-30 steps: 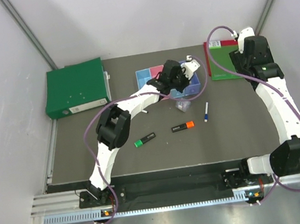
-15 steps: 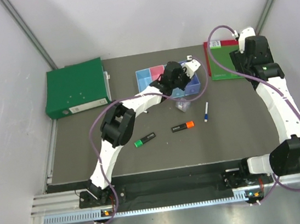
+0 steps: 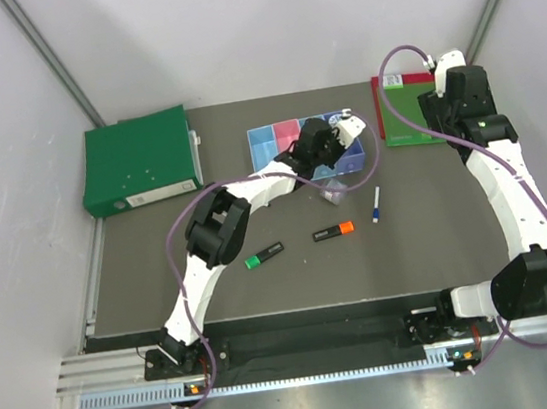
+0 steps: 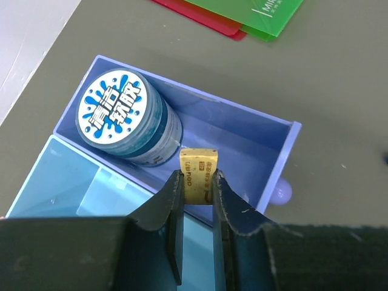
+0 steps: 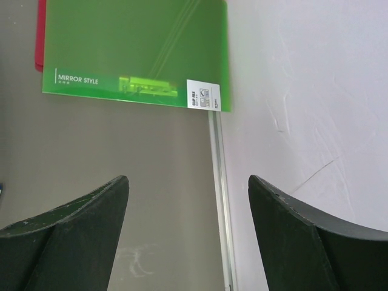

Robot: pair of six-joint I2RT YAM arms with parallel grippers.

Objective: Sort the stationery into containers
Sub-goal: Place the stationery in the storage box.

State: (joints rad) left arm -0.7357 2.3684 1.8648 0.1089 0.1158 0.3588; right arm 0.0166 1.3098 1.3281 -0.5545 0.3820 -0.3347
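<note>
Beyond right pincer [image 5: 188,182], "MIRROR STYLE" folder [image 5: 133,48]

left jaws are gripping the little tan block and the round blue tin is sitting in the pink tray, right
Only the tray is wrong. The round blue-grey tin with the blue-and-white lid sits in the purple-blue translucent plastic tray, not a pink one. The left wrist view shows this, with the left jaws shut on the small tan rectangular block, as you said.

Tan block [image 4: 198,176] in left gripper [image 4: 197,189]
</note>
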